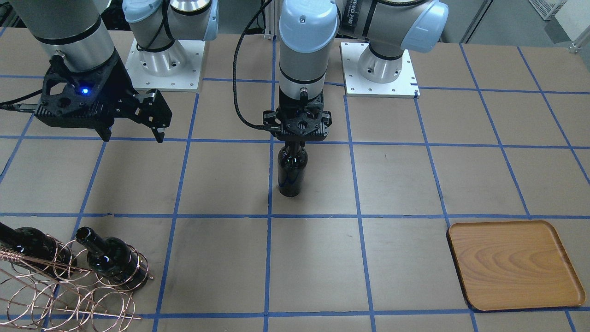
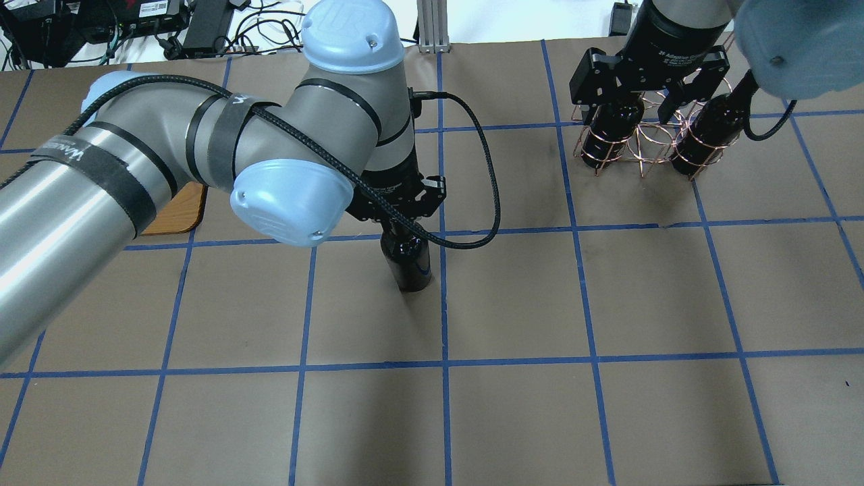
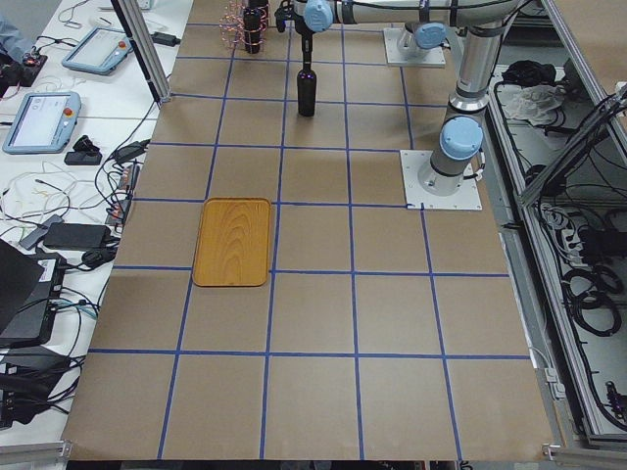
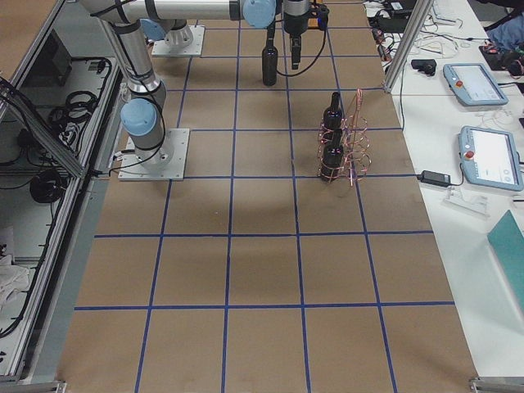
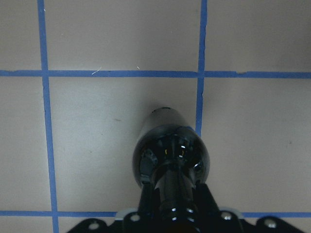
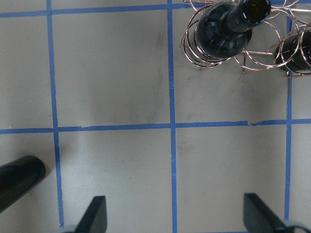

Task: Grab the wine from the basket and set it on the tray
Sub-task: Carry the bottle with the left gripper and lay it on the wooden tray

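Note:
My left gripper is shut on the neck of a near-black wine bottle and holds it upright at the table's middle; the left wrist view looks down on its shoulder. Its base is at or just above the table. Two more wine bottles rest in the copper wire basket. My right gripper is open and empty, hovering on the robot's side of the basket. The wooden tray lies flat with nothing on it; in the overhead view the left arm mostly hides the tray.
The table is brown paper with a blue tape grid. The arms' white base plates sit at the robot's edge. Tablets and cables lie on a side bench beyond the table's far edge.

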